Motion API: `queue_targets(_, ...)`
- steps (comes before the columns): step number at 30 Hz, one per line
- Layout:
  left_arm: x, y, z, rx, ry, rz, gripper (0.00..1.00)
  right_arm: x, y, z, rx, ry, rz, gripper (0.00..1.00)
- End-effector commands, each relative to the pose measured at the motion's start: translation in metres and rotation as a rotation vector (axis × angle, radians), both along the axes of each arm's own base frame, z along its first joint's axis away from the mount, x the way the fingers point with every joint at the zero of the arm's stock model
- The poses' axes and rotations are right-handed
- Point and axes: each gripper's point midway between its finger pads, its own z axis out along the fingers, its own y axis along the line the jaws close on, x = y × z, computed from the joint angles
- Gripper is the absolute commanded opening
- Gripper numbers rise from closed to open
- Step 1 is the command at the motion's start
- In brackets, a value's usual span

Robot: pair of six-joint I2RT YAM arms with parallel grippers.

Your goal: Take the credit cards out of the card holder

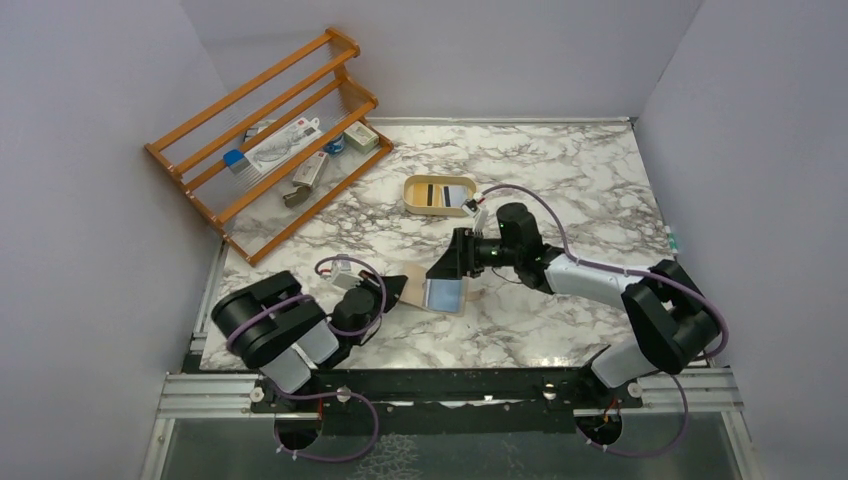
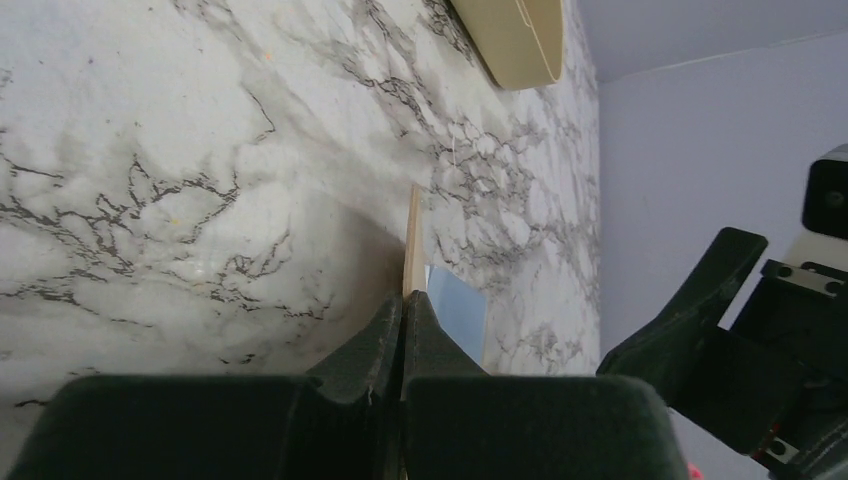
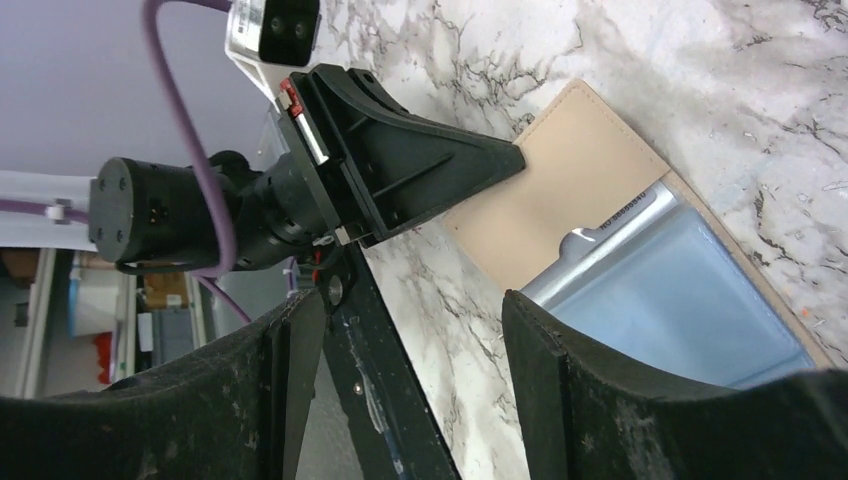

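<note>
1. Top external view: the card holder (image 1: 413, 283) is held open above the marble table (image 1: 580, 170), near the front edge, between the two arms
2. A light blue credit card (image 1: 447, 294) rests on the holder's right half; in the right wrist view the card (image 3: 690, 300) lies against the tan inner face (image 3: 570, 170), and I cannot tell whether it sits in a pocket
3. The left gripper (image 1: 397, 289) is clenched on the holder's left edge; in the left wrist view its fingers (image 2: 385, 335) meet with the tan leather (image 2: 411, 250) pinched between them
4. The right gripper (image 1: 453, 272) is released, with its jaws apart just above the blue card, grasping nothing
5. Farther back, well apart from the holder, a cream tray (image 1: 410, 195) contains a black-striped card (image 1: 432, 195)
6. A wooden rack (image 1: 250, 100) with small items leans in the far left corner
</note>
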Motion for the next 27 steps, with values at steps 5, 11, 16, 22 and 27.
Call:
queue_targets(5, -0.001, -0.022, 0.053, -0.310, -0.153, -0.095, 0.00, 0.000, -0.005, -0.003, 0.088, 0.123, 0.037, 0.71)
queue_targets(11, 0.005, -0.029, 0.084, -0.385, -0.222, -0.116, 0.00, 0.005, -0.014, -0.012, 0.043, 0.119, 0.018, 0.71)
queue_targets(16, 0.008, -0.035, 0.096, -0.463, -0.217, -0.120, 0.00, 0.006, -0.015, -0.016, 0.047, 0.137, 0.015, 0.71)
queue_targets(22, 0.013, -0.035, 0.099, -0.528, -0.193, -0.094, 0.00, 0.011, -0.023, -0.044, -0.006, 0.197, -0.098, 0.71)
queue_targets(27, 0.016, -0.035, 0.113, -0.582, -0.208, -0.085, 0.00, 0.012, -0.027, -0.056, 0.011, 0.215, -0.159, 0.71)
